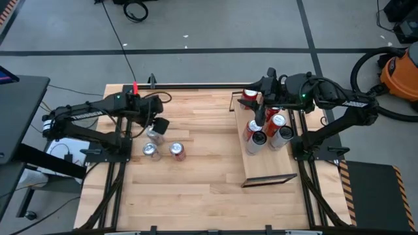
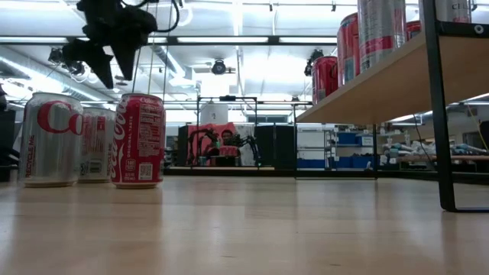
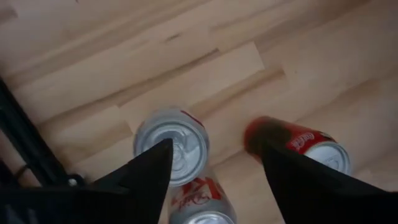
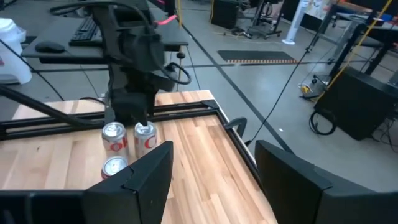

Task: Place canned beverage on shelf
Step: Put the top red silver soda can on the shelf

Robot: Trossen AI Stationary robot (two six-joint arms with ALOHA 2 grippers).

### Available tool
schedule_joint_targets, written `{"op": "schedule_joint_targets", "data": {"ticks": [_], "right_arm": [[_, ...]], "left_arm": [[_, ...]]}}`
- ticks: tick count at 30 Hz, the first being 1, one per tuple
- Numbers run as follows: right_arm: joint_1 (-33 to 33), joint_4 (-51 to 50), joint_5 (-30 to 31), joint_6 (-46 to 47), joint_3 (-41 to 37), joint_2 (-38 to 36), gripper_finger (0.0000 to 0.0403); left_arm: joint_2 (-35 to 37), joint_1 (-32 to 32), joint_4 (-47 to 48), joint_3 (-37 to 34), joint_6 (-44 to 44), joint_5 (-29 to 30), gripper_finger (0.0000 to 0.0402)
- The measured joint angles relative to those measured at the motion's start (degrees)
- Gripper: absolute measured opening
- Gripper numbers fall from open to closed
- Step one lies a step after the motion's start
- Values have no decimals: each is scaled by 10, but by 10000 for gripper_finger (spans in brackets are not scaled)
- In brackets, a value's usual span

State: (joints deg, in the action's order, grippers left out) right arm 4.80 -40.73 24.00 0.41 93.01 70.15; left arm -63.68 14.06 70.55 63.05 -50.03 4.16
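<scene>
The big table point(image 1: 196, 189) is made of pale wood planks, flat and smooth, with black metal rails at its edges. The shelf point(image 1: 268, 166) is a smaller flat wood board on the right side, and some cans point(image 1: 274, 130) already stand on it. Three more cans wait on the left side of the table, well apart from the shelf. The left gripper point(image 3: 213, 143) hangs over them with its two dark fingers spread wide and nothing in them. One finger is over the silver can point(image 3: 171, 143) and the other is over the red can point(image 3: 298, 143), so the gap sits between the two. I think it should pick one can, move right over its middle, go straight down, and then squeeze gently, because thin shiny metal is slippery and dents easily. It should not bump the third can point(image 3: 196, 208), which is just beside the silver one. The right gripper point(image 4: 214, 162) waits by the shelf, fingers apart and empty. Each can is round, with a small flat top.
</scene>
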Motion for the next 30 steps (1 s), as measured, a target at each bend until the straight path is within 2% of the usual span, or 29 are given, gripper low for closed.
{"op": "schedule_joint_targets", "data": {"ticks": [10, 17, 30], "right_arm": [[14, 1, -16, -1, 0, 0, 236], [26, 2, -16, -2, 0, 0, 236], [26, 3, -16, 9, 0, 0, 236]], "left_arm": [[-4, 52, 11, -14, 20, -34, 339], [-5, 53, -21, -84, -4, -44, 344], [-9, 47, -60, -125, -21, -44, 344]]}}
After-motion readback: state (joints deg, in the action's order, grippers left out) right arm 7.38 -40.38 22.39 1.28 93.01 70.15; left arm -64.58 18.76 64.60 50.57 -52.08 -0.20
